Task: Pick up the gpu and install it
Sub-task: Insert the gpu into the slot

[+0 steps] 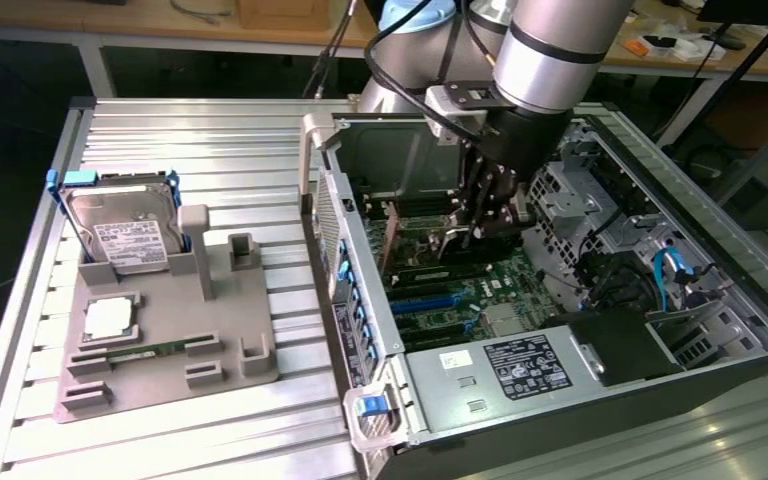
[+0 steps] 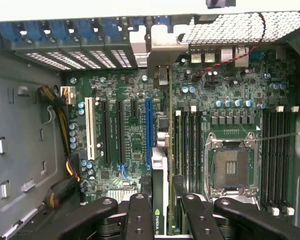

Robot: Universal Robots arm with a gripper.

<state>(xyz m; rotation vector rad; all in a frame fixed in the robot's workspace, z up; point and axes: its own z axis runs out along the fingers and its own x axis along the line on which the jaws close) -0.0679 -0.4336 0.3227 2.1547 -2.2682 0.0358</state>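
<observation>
My gripper (image 1: 491,215) reaches down into the open computer case (image 1: 357,300) and is shut on the gpu (image 1: 422,245), a thin green card held on edge above the motherboard (image 1: 491,290). In the wrist view I look along the top edge of the gpu (image 2: 161,175), clamped between my two black fingers (image 2: 140,215), with the gripper (image 2: 162,220) centred on it. The card's silver bracket end (image 2: 160,75) points toward the case's rear slot openings. The card stands right beside the long blue slot (image 2: 148,130); whether it sits in a slot I cannot tell.
A grey holder tray (image 1: 224,340) at the exterior view's left carries a hard drive (image 1: 124,235), a processor (image 1: 111,318) and a memory stick (image 1: 144,350). Inside the case are the power supply (image 1: 518,365), the open processor socket (image 2: 230,167), a white slot (image 2: 90,127) and cable bundles (image 2: 60,120).
</observation>
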